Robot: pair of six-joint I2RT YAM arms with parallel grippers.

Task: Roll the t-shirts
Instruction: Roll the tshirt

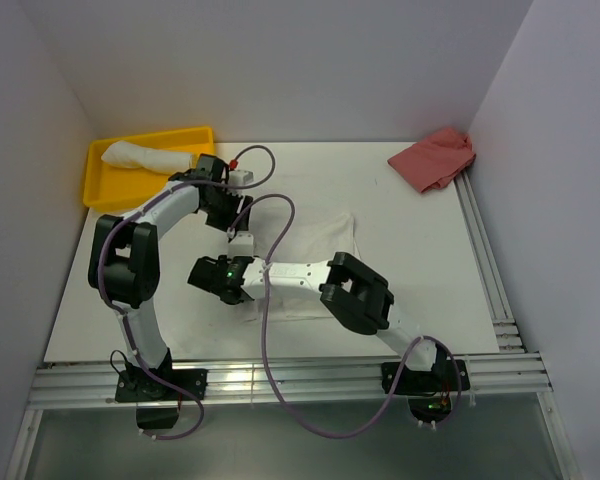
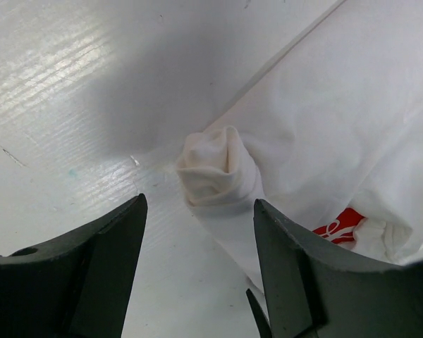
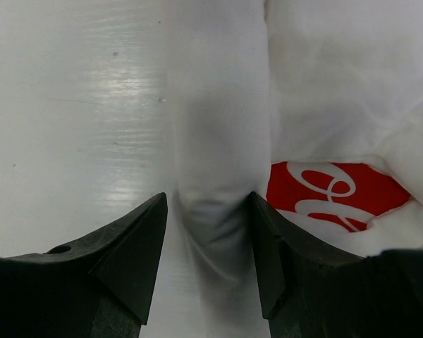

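Note:
A white t-shirt (image 1: 315,255) with a red chest print (image 3: 331,193) lies flat on the table, its left edge rolled into a narrow tube (image 3: 215,120). My right gripper (image 3: 208,197) is closing on this rolled edge, which bunches between the fingers; in the top view the gripper (image 1: 220,285) is at the shirt's near left side. My left gripper (image 2: 199,201) is open just above the tube's far end (image 2: 218,172), with the tube running past its right finger (image 2: 296,267); in the top view it (image 1: 236,220) is at the shirt's far left corner. A second, rolled t-shirt (image 1: 145,155) lies in the yellow tray.
The yellow tray (image 1: 105,185) stands at the back left of the white table (image 1: 420,270). A pinkish-red cloth (image 1: 435,158) lies at the back right by the wall. Purple cables loop over the shirt. A metal rail runs along the table's right edge (image 1: 485,270).

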